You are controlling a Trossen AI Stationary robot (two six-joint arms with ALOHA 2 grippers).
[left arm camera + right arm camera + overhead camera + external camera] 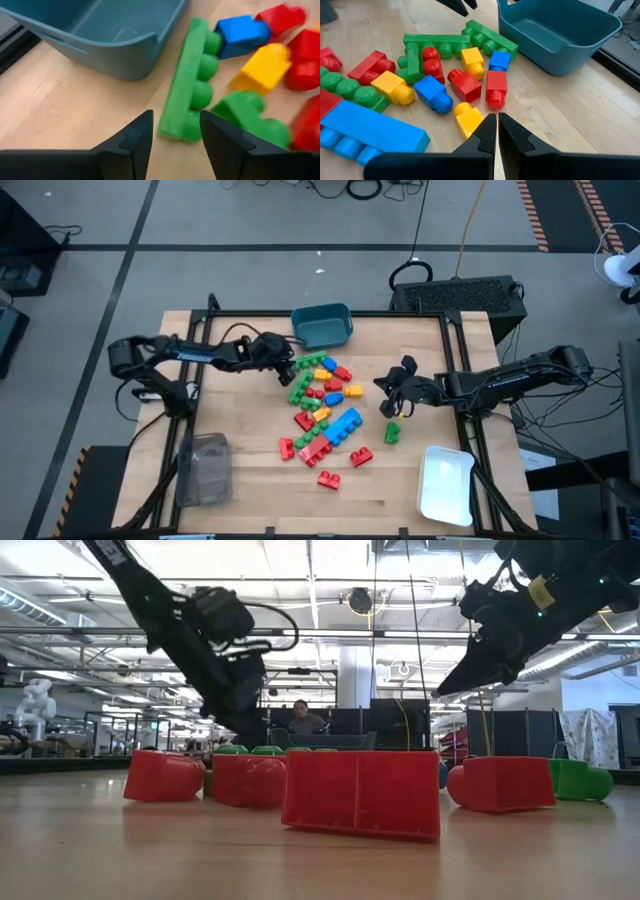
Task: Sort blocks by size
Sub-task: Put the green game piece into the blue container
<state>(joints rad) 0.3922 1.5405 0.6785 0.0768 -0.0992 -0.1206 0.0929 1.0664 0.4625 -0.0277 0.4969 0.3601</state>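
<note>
Wooden bench (250, 490): left gripper (175, 145), fingers apart, straddles the near end of the long green block (187, 80) beside the teal bin (322, 326), long axis running straight ahead. Right gripper (497, 131) waits, fingers together.

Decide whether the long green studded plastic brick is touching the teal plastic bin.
Apart. The left wrist view shows a strip of bare wooden table between the long green brick and the teal bin's rounded corner.

Robotics laboratory in an open industrial hall. A wooden table (250, 480) stands on a grey floor with taped lines and trailing cables (365, 188). Far beyond hang ceiling strip lights (310, 580), and a seated person (300, 717) works among partitions.
</note>
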